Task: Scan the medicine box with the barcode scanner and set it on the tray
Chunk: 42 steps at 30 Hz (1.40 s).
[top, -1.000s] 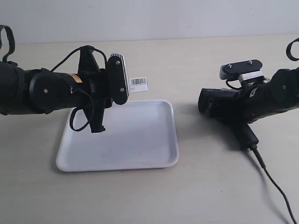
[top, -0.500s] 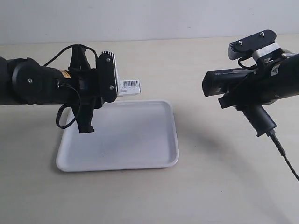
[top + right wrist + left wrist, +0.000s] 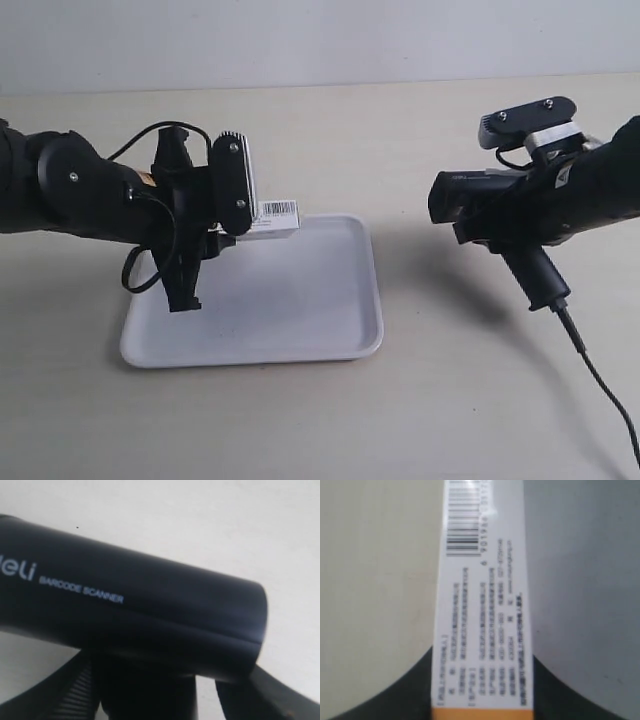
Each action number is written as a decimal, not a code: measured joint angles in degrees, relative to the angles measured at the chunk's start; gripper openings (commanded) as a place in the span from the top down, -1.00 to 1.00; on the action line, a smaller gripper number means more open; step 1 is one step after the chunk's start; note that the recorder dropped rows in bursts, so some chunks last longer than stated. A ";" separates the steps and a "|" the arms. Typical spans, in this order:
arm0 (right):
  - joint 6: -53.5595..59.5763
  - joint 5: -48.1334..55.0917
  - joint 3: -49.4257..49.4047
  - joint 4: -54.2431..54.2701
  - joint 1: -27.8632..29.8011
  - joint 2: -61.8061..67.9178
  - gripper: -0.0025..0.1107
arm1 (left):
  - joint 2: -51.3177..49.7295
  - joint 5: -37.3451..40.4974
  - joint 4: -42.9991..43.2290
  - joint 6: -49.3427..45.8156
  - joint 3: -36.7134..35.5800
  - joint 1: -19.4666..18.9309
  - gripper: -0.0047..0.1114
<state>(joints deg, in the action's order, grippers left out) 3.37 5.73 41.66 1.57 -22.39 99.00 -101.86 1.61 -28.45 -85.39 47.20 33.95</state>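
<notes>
The white medicine box (image 3: 271,217) (image 3: 482,610) is held edge-up over the far edge of the white tray (image 3: 300,320), its barcode end sticking out toward the middle of the table. My left gripper (image 3: 240,225) (image 3: 481,700) is shut on the box's orange-banded end. In the exterior view this arm is at the left. The black barcode scanner (image 3: 475,195) (image 3: 125,610) hangs in the air at the right, head pointing toward the box. My right gripper (image 3: 520,225) (image 3: 150,690) is shut on the scanner below its head. Its handle and cable (image 3: 590,370) trail down to the table.
The tray (image 3: 585,580) lies on a pale beige table (image 3: 450,400) (image 3: 375,580). A black cable loops off the left arm (image 3: 140,270) above the tray's left edge.
The left arm lowered and tilted, bringing the box down closer to the tray's far edge. The right arm dropped slightly with the scanner, after lifting it off the table earlier.
</notes>
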 measured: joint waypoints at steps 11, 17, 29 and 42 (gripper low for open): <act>-0.34 -5.13 0.00 0.00 0.00 6.63 0.89 | -4.86 -0.82 -3.05 1.19 0.00 4.70 0.92; -0.55 -5.73 0.00 0.46 0.00 7.18 0.37 | -6.41 -4.05 -3.86 2.69 0.10 4.81 0.74; -2.06 -5.73 0.00 1.21 0.00 6.64 -0.39 | -6.78 -6.05 -3.86 4.28 0.57 4.81 -0.89; -3.37 12.53 0.15 1.31 0.00 -19.87 -0.27 | 13.53 15.66 -3.86 9.67 0.19 4.81 -0.84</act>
<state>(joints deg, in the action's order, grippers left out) 0.00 18.26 41.80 2.88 -22.39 79.13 -88.32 17.27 -32.31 -75.72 47.39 38.77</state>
